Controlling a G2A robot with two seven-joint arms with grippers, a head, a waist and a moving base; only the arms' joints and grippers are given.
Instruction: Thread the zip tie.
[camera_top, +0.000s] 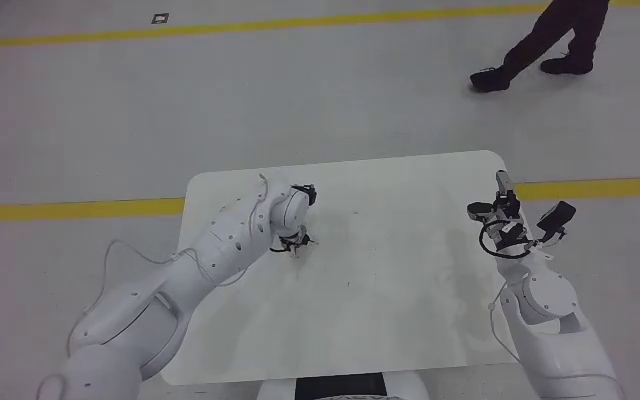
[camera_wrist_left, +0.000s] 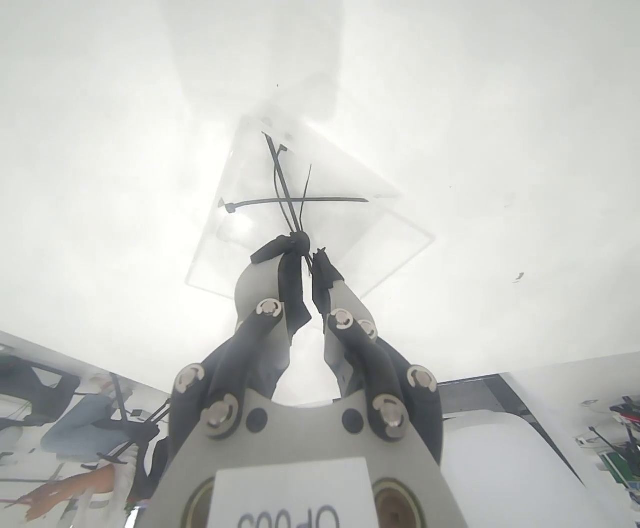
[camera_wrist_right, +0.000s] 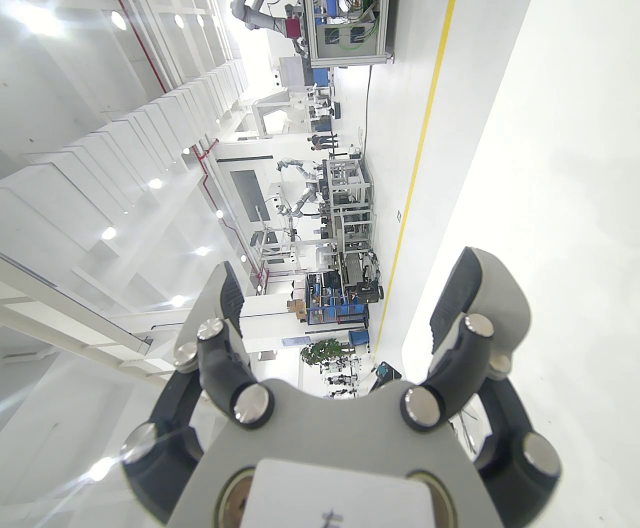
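**Left tool (camera_wrist_left: 306, 251) clamped on thin black plastic zip tie (camera_wrist_left: 298, 225); right tool (camera_wrist_right: 347, 265) apart**

Left tool's fingers were together, pinching the zip tie's end at their tips. The tie ran fwd from the tips & crossed other black ties (camera_wrist_left: 340, 199) just ahead, all w/in a clear square plastic tray (camera_wrist_left: 380, 220) on the white desk (camera_wrist_left: 500, 125). Right tool's fingers stood wide apart, holding nothing.
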